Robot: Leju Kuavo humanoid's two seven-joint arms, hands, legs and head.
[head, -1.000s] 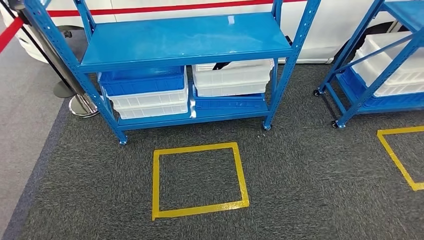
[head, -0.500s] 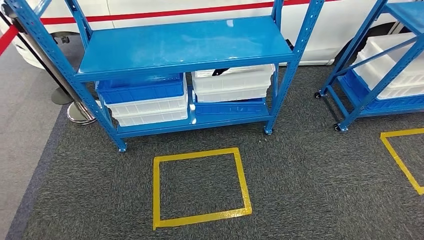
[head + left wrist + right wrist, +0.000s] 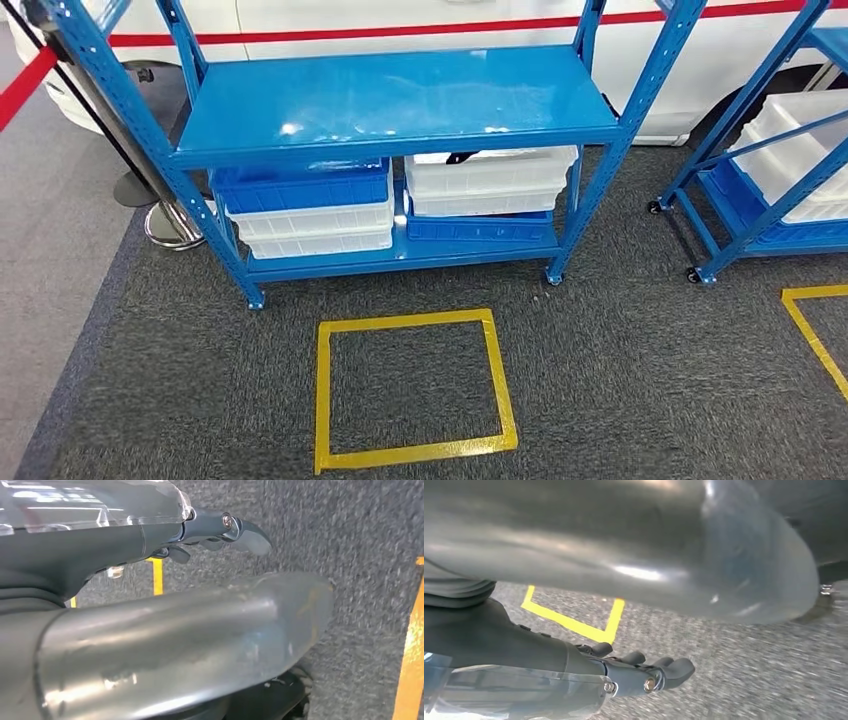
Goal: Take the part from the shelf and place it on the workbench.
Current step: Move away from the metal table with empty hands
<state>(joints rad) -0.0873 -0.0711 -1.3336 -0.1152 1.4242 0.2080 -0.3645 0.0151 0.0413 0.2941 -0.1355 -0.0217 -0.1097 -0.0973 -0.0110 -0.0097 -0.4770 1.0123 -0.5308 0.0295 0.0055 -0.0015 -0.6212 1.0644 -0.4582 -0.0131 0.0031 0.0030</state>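
Robot's facing the blue shelf [image 3: 400, 100] with the yellow floor square [image 3: 412, 388] at 6 o'clock, probably its standing mark. The part looks like the dark bit poking from the white bin [image 3: 490, 180] at 1 o'clock. Left hand [image 3: 220, 530] and right hand [image 3: 639, 672] hang down, fingers loosely apart, holding nothing.

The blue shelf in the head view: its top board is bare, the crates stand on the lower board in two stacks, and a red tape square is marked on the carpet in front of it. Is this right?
One detail is wrong: the tape square on the carpet is yellow, not red, as the head view shows. The rest holds: the blue shelf has a bare top board, and the crates stand in two stacks on the lower board.
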